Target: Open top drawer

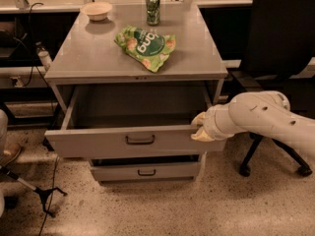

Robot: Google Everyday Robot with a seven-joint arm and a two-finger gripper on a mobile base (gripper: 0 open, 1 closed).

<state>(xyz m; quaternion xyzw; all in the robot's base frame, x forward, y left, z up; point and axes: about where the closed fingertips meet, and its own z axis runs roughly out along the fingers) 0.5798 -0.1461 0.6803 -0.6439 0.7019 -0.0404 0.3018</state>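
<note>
Top drawer (98,142) corner (right) touches gripper (199,127).

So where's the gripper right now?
Right of centre in the camera view, the gripper sits at the right end of the front of the pulled-out top drawer.

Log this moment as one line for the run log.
top drawer: pulled out | gripper: at its front panel's right end | handle: untouched

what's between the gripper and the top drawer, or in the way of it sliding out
Nothing visible. The gripper sits right at the right end of the top drawer front panel, and nothing shows in front of that panel.
</note>
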